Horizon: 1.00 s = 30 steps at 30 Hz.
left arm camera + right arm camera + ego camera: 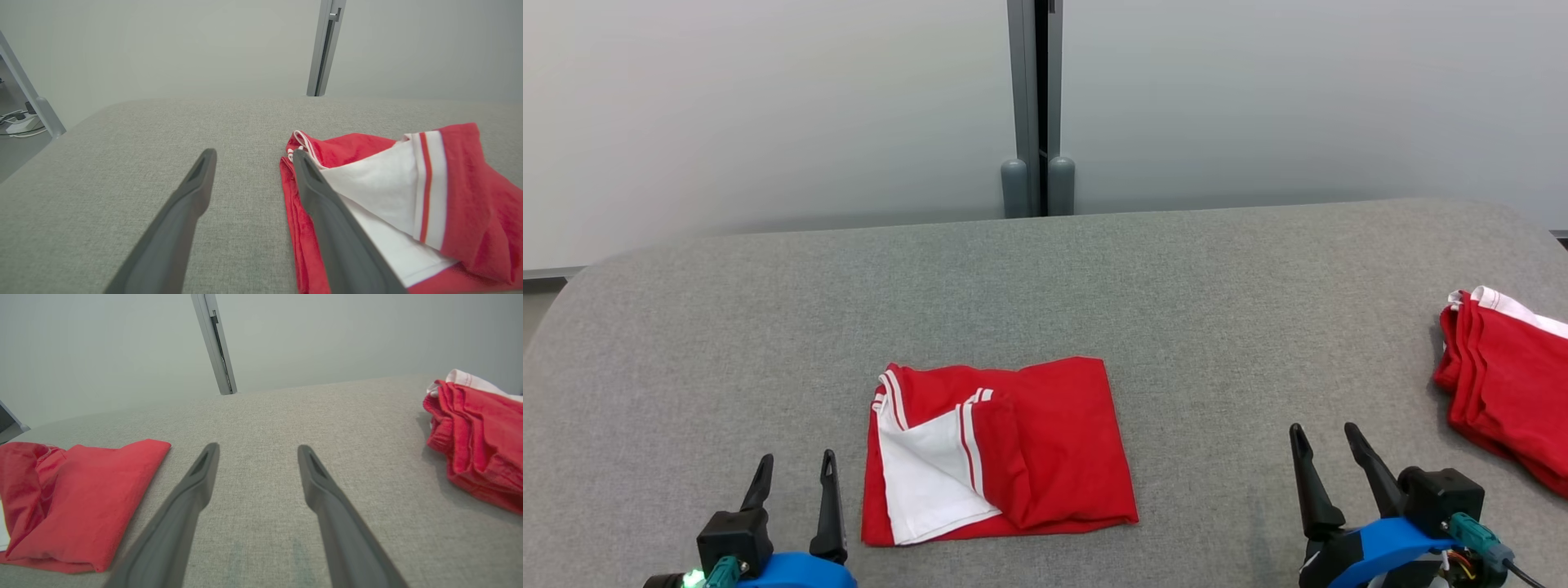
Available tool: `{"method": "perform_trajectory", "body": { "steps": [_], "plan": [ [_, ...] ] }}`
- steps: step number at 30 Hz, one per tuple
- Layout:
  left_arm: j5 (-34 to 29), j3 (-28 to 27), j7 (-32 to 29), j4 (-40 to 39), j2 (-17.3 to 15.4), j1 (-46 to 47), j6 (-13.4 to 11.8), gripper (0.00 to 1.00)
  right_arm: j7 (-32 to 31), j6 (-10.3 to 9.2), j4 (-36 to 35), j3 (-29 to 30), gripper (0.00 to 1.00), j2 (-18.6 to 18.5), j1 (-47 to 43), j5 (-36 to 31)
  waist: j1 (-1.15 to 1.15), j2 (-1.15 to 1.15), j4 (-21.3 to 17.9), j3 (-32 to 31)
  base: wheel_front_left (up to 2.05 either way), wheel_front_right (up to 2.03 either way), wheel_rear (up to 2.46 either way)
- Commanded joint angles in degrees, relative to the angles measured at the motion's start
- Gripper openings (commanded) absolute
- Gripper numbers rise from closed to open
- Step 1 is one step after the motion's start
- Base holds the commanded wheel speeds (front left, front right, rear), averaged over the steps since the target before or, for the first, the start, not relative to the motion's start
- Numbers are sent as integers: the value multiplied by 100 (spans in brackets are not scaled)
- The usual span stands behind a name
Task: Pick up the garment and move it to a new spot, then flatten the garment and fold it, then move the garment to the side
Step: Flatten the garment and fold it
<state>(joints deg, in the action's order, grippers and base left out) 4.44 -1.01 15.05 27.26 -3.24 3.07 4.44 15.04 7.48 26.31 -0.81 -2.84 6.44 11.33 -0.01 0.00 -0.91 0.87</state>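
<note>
Between spread left pincer (797,457) and spread right pincer (1322,428), folded garment (1045,441), long axis crosswise.

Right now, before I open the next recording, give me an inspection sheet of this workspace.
Surface: grey cloth-covered table, rounded corners.
Job's things: red garment with a white panel, folded, lying flat near the front edge, between the grippers.
Clutter: pile of red clothes at the table's right edge.
Grippers: left gripper open, holding nothing, just left of the garment; right gripper open, holding nothing, apart from both lots of clothing.
Cables: black cable at the right wrist; floor cables beyond the table's left corner.
Surroundings: pale wall, grey post behind the table.
</note>
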Motion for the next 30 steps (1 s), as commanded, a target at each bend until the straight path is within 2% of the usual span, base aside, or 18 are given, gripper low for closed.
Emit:
{"method": "perform_trajectory", "body": {
  "steps": [1,10,17,18,19,20,21,30],
  "plan": [
    [-36,-8,14,3,3,-56,-28,100,16,3,-3,16,100,-14,-84,-36,1,0,7,-11,0,0,0],
    [-13,25,14,20,25,-27,-10,100,17,3,35,52,100,-14,-23,-17,1,0,129,-23,0,0,0],
    [58,92,14,42,28,91,101,100,16,3,214,-684,100,-11,404,162,1,0,465,228,0,0,0],
    [56,108,14,53,29,110,112,100,18,2,274,-786,95,-17,478,176,1,0,558,266,0,0,0],
    [62,117,14,57,28,123,123,100,16,3,337,-884,48,-19,580,170,1,0,651,303,0,0,0],
    [80,114,13,54,28,142,140,100,18,3,413,-966,31,-20,682,176,1,0,744,342,0,0,0],
    [77,138,14,56,30,167,160,100,17,3,516,-1012,0,-18,764,190,1,0,847,372,0,0,0],
    [104,179,14,75,32,318,259,100,17,3,1451,-1196,0,-18,1470,86,1,0,1653,621,0,0,0]
  ]
}}
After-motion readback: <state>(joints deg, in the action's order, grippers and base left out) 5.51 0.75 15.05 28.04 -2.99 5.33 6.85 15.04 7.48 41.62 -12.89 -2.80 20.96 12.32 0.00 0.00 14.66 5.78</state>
